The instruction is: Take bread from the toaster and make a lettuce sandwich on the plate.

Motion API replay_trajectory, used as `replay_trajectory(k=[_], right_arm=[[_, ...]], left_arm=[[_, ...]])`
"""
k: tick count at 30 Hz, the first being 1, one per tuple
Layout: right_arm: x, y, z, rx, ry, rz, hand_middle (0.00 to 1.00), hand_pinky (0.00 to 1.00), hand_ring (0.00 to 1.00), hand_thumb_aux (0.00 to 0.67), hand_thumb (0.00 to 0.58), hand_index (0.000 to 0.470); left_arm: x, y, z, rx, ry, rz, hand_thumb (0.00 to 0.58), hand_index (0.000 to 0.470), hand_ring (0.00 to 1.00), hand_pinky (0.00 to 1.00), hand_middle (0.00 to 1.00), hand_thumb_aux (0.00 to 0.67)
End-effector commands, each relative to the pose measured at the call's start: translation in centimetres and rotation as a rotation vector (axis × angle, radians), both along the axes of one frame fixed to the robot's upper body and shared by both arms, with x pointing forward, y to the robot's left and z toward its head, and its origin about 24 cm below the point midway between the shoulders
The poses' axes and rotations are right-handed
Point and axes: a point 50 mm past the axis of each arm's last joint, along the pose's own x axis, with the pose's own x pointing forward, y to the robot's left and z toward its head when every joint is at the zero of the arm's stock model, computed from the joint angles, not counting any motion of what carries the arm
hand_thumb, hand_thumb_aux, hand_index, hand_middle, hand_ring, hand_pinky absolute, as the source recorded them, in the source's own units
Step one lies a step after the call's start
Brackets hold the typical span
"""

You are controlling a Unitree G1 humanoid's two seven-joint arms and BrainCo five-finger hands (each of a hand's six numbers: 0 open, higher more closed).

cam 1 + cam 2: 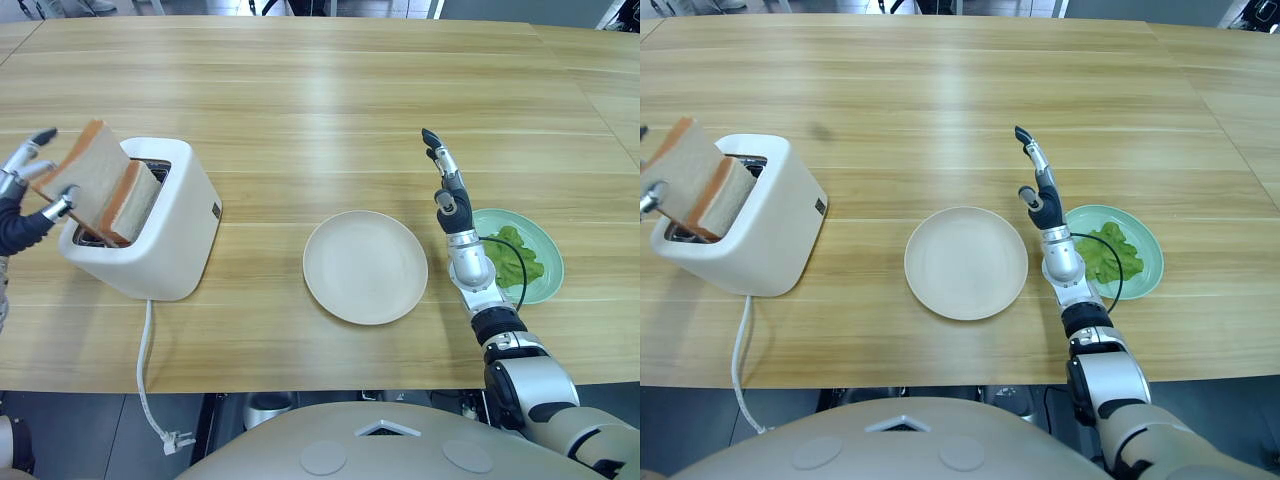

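Table (320, 90), wood, spans the frame. Toaster (170, 240) sits mid-left, cord (143, 370) trailing off the near edge. Plate (365, 267) is centre and empty, ready for the build. Green dish (548, 245) right of it holds the lettuce (515, 258). Left hand (25, 180) at the left edge pinches one bread slice (90, 175), tilted, lower end at the slot. Second slice (135, 200) sits beside it. Right hand (448, 185) is empty, fingers straight, between plate and dish. I'd say it's staged for the lettuce.

A light wooden surface (330, 90) of long planks is recorded, the grain running left to right. A second wooden table (610, 90) is set against its right side along a slanted seam. A pale sheen of reflected light is noted across the far half. Dark grey floor (60, 430) is seen below the near edge.
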Motion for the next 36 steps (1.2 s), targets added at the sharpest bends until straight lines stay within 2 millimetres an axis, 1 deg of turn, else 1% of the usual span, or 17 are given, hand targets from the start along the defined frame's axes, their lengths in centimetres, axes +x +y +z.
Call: replay_trajectory(k=[1,2,5,9,11,14,16,19,21,22,24,28,30,33,35,36], right_arm=[[0.0,-0.1,0.0,0.008,0.003,-0.011,0.00,0.00,0.00,0.000,0.000,0.000],[-0.1,-0.1,-0.1,0.009,0.004,-0.012,0.00,0.00,0.00,0.000,0.000,0.000],[-0.1,-0.1,-0.1,0.011,0.004,-0.013,0.00,0.00,0.00,0.000,0.000,0.000],[-0.4,-0.3,0.1,0.017,-0.011,-0.023,0.00,0.00,0.00,0.000,0.000,0.000],[-0.5,-0.6,0.1,0.016,-0.014,-0.044,0.00,0.00,0.00,0.000,0.000,0.000],[-0.5,-2.1,0.3,-0.001,-0.022,-0.147,0.00,0.00,0.00,0.000,0.000,0.000],[-0.6,-2.7,0.5,-0.017,-0.030,-0.187,0.00,0.00,0.00,0.000,0.000,0.000],[-0.8,-3.0,0.5,-0.029,-0.035,-0.206,0.00,0.00,0.00,0.000,0.000,0.000],[-1.0,-3.4,0.6,-0.050,-0.042,-0.223,0.00,0.00,0.00,0.000,0.000,0.000],[-1.1,-3.7,0.8,-0.064,-0.052,-0.236,0.00,0.00,0.00,0.000,0.000,0.000],[-1.4,-4.6,1.3,-0.085,-0.075,-0.273,0.00,0.00,0.00,0.000,0.000,0.000],[-2.0,-6.7,2.1,-0.131,-0.107,-0.372,0.00,0.00,0.00,0.000,0.000,0.000],[-2.2,-7.6,2.4,-0.174,-0.119,-0.441,0.00,0.00,0.00,0.000,0.000,0.000],[-2.2,-8.5,2.6,-0.225,-0.128,-0.515,0.00,0.00,0.00,0.000,0.000,0.000],[-2.3,-8.9,2.7,-0.258,-0.132,-0.547,0.00,0.00,0.00,0.000,0.000,0.000],[-2.3,-9.0,2.8,-0.272,-0.133,-0.556,0.00,0.00,0.00,0.000,0.000,0.000]], left_arm=[[0.0,-0.2,1.9,-0.081,-0.113,-0.050,0.580,0.460,0.95,0.95,0.95,0.670],[0.0,-0.3,2.5,-0.106,-0.147,-0.071,0.580,0.460,1.00,1.00,1.00,0.670],[-0.3,-0.4,3.8,-0.149,-0.210,-0.119,0.580,0.460,1.00,1.00,1.00,0.670],[-0.4,-0.5,6.5,-0.239,-0.298,-0.202,0.580,0.460,1.00,1.00,1.00,0.670],[0.3,-1.3,7.5,-0.308,-0.303,-0.294,0.580,0.460,1.00,1.00,1.00,0.670],[2.0,-3.3,8.4,-0.418,-0.277,-0.429,0.580,0.460,1.00,1.00,1.00,0.670],[2.6,-3.8,9.0,-0.480,-0.269,-0.469,0.580,0.460,1.00,1.00,1.00,0.670],[3.3,-4.3,9.9,-0.577,-0.263,-0.516,0.580,0.460,1.00,1.00,1.00,0.670],[4.0,-5.2,10.2,-0.645,-0.233,-0.566,0.580,0.460,1.00,1.00,1.00,0.670],[4.4,-5.9,10.3,-0.675,-0.213,-0.600,0.580,0.460,1.00,1.00,1.00,0.670],[5.3,-7.8,10.2,-0.720,-0.156,-0.683,0.580,0.460,1.00,1.00,1.00,0.670],[7.6,-12.7,9.5,-0.738,-0.041,-0.810,0.580,0.460,1.00,1.00,1.00,0.670],[9.2,-15.9,8.5,-0.767,0.059,-0.891,0.580,0.460,1.00,1.00,1.00,0.670],[10.6,-20.4,6.2,-0.770,0.230,-0.990,0.580,0.460,1.00,1.00,1.00,0.670],[11.2,-22.5,4.4,-0.774,0.351,-1.023,0.580,0.460,1.00,1.00,1.00,0.670],[11.4,-23.1,3.7,-0.777,0.396,-1.028,0.580,0.460,1.00,1.00,1.00,0.670]])
